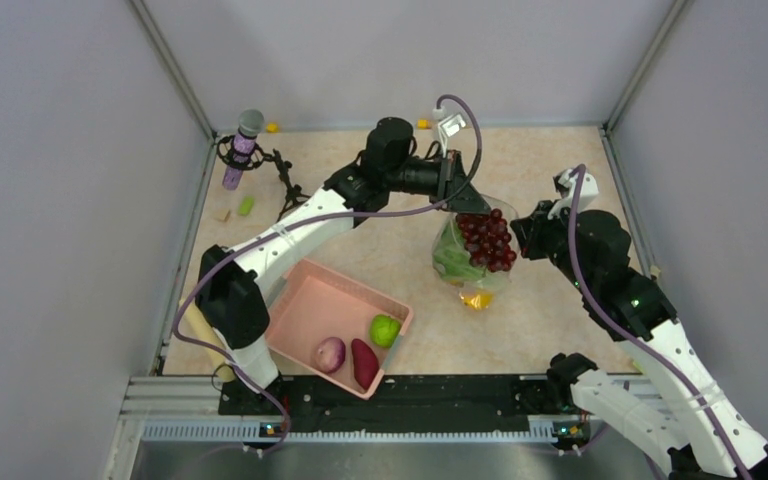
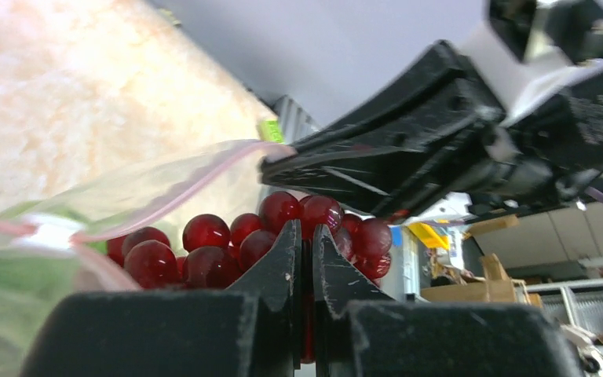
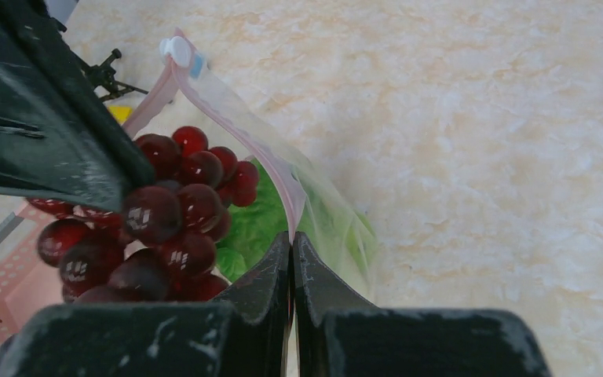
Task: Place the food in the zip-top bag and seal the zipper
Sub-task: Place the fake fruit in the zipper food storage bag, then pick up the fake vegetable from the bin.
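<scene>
Clear zip-top bag (image 1: pixel 480 285) | grapes (image 1: pixel 487 240) atop | left jaws pinching rim | right jaws likewise

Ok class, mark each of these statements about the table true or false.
1. The grapes sit at the mouth of the bag. True.
2. The basket is empty. False: it holds a green fruit, an onion and a sweet potato.
3. The right gripper is shut on the bag's pink strip. True.
4. The lettuce lies in the basket. False: it is inside the bag.
</scene>
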Motion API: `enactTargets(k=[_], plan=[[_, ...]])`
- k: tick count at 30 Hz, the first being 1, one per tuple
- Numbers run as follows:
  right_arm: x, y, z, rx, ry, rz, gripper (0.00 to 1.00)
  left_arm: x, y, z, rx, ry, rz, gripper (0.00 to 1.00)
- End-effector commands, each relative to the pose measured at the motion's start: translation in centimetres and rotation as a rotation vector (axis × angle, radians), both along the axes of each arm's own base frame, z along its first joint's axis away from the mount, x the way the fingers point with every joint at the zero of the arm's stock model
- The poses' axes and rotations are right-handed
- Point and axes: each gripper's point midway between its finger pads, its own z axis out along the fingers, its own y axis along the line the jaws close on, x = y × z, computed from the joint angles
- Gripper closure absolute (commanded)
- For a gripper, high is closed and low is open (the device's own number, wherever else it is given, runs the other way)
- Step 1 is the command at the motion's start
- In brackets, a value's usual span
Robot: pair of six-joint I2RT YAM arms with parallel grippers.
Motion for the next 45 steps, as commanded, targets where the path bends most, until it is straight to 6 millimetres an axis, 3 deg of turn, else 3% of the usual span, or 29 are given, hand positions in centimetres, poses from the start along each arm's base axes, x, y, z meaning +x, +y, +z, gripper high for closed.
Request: enactTargets(k=[1,8,14,16,20,21,22,26,29,33,37,45], plan=[[0.1,-0.2,0.8,0.012,-0.031,0.0,1.0,2.8,0.4,1.8,0.02,-0.111,0.174,1.0],[0.1,-0.3,0.7,0.009,-0.03,-0.008,1.0,5.8,1.6,0.0,0.116,-0.178,0.364,1.0],[0.2,-0.6,0.7,0.004,-0.031,-0.025,1.0,5.5,0.9,-1.4,0.202,-0.238,0.382,0.99],[0.3,-0.6,0.7,0.003,-0.034,-0.028,1.0,5.1,0.7,-1.5,0.226,-0.275,0.383,0.83],[0.2,-0.6,0.7,0.004,-0.032,-0.026,1.0,3.8,0.4,-1.5,0.24,-0.311,0.356,0.31],[0.2,-0.6,0.7,0.006,-0.033,-0.025,1.0,3.5,0.4,-1.4,0.244,-0.321,0.352,0.22],[0.2,-0.6,0.7,0.005,-0.033,-0.027,1.0,3.2,0.3,-1.3,0.247,-0.33,0.349,0.15],[0.1,-0.5,0.8,0.008,-0.033,-0.019,1.0,1.1,0.2,-1.1,0.262,-0.376,0.318,0.02],[0.1,-0.4,0.8,0.009,-0.034,-0.013,1.0,-0.3,0.7,-1.2,0.274,-0.398,0.333,0.02],[0.1,-0.3,0.8,0.011,-0.034,-0.008,1.0,-1.5,2.9,-0.8,0.249,-0.374,0.395,0.02],[-0.1,-0.2,0.9,0.016,-0.034,0.001,1.0,-3.4,5.4,-2.2,0.224,-0.343,0.437,0.02],[-0.1,0.3,0.5,0.02,-0.02,0.025,1.0,-4.2,11.8,-7.0,0.3,-0.223,0.649,0.02]])
